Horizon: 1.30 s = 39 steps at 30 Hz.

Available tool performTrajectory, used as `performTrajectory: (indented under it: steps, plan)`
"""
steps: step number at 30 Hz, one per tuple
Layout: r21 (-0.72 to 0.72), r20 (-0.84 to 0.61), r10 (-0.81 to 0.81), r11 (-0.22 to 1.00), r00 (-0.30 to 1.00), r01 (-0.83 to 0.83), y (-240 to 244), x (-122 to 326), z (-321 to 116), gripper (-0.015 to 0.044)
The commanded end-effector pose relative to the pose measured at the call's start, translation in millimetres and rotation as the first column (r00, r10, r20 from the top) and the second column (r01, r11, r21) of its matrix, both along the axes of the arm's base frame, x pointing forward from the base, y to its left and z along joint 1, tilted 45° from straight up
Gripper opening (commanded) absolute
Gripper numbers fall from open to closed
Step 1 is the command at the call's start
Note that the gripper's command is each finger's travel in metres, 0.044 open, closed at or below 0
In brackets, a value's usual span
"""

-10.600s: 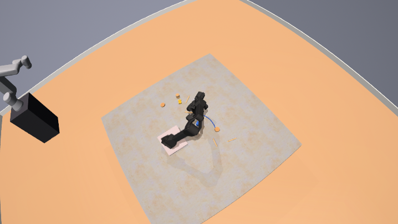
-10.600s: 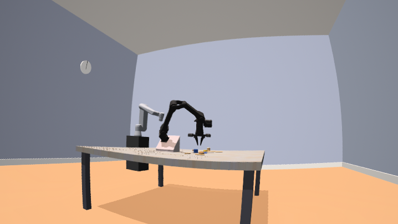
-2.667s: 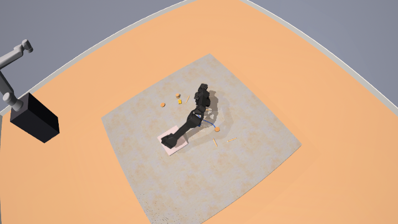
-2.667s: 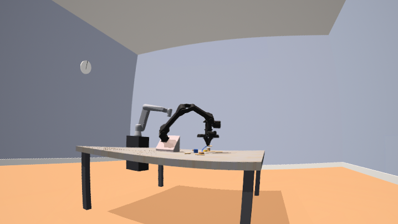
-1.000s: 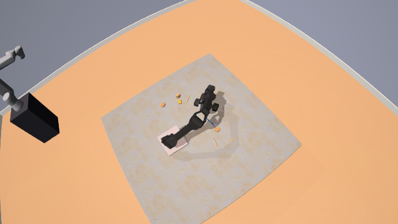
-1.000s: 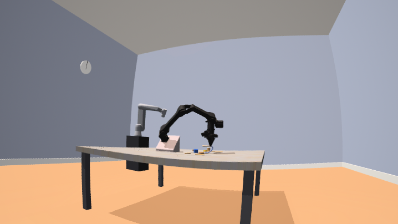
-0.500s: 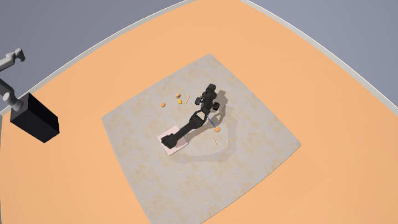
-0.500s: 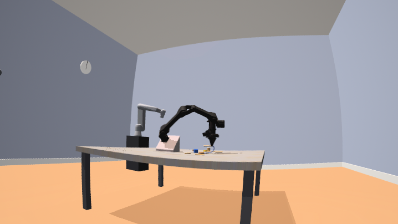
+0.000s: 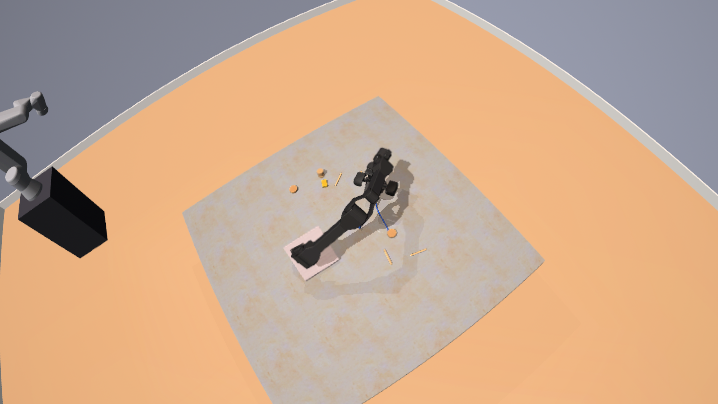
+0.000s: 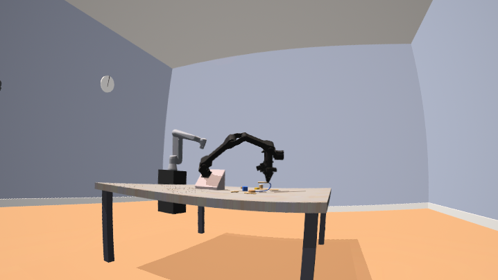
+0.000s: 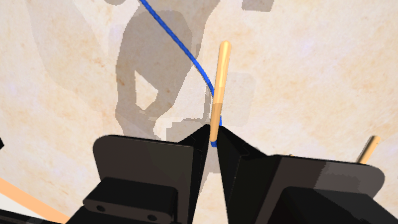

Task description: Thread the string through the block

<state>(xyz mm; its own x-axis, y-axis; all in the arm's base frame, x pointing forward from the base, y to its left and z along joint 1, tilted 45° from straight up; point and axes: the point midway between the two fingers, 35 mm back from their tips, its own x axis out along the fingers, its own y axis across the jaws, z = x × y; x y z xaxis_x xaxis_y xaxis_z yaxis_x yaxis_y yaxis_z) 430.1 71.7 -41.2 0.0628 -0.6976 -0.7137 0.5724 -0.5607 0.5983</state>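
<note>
My gripper (image 10: pixel 268 181) (image 11: pixel 213 130) points down and is shut on the thin wooden stick (image 10: pixel 261 181) (image 11: pixel 223 70), near its string end. The stick is held above the table, its free end sticking out ahead of the fingertips. The blue string (image 9: pixel 383 217) (image 10: pixel 270 186) (image 11: pixel 176 41) curves down from the stick to the round wooden button (image 9: pixel 391 233) (image 10: pixel 252 190) on the table. The blue block (image 10: pixel 244 188) stands on the table, apart from the stick; it is out of the wrist view and mostly hidden by the arm in the top view. Its hole cannot be made out.
Loose sticks (image 9: pixel 388 256) (image 9: pixel 418 252) lie beyond the button. Another loose stick (image 9: pixel 338 179) lies near a yellow piece (image 9: pixel 324 183), a wooden cylinder (image 9: pixel 320 172) and a round disc (image 9: pixel 293 188). A pink slab (image 9: pixel 303 273) (image 10: pixel 211 182) is at the arm's base.
</note>
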Motion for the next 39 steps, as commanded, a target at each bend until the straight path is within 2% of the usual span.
performTrajectory:
  steps: [1, 27, 39]
  plan:
    - [-0.002, 0.006, 0.002, 1.000, 1.000, -0.002, 4, 5, -1, 0.0000]
    - [0.000, 0.009, 0.005, 1.000, 1.000, -0.005, 19, 31, -14, 0.0000]
    - [0.000, 0.009, 0.005, 1.000, 1.000, -0.005, 16, 28, -22, 0.0000]
